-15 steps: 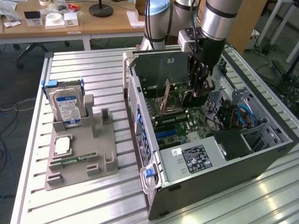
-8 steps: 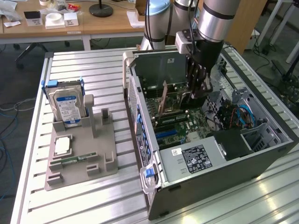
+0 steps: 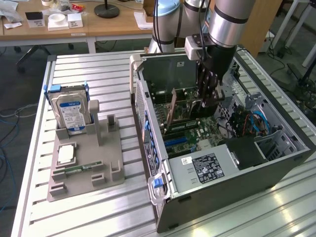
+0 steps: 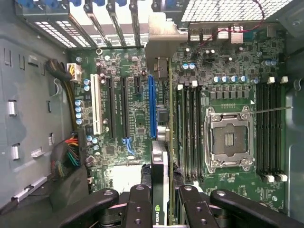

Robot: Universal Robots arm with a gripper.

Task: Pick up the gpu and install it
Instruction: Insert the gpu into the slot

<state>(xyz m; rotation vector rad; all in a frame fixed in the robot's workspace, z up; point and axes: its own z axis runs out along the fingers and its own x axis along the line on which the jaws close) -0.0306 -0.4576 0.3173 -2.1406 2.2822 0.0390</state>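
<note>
— Gripping what, exactly?
— My gripper [image 4: 161,202] is clamped on the gpu [image 4: 160,175], edge-on inside the case [image 3: 222,190]. Its near end is cut off between my fingers [image 4: 137,204], and I can't tell if it's seated.
— Room?
— Tight: blue slot [image 4: 151,109] just beside it, memory slots [image 4: 189,128] on the other flank.

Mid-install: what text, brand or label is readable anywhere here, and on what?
"NVIDIA": on the thin green-and-black gpu card held in the end effector.
Black-and-white sticker on the grey metal computer case: too small to read.
Blue-white label on the boxy silver hard drive: too blurred to read.
</note>
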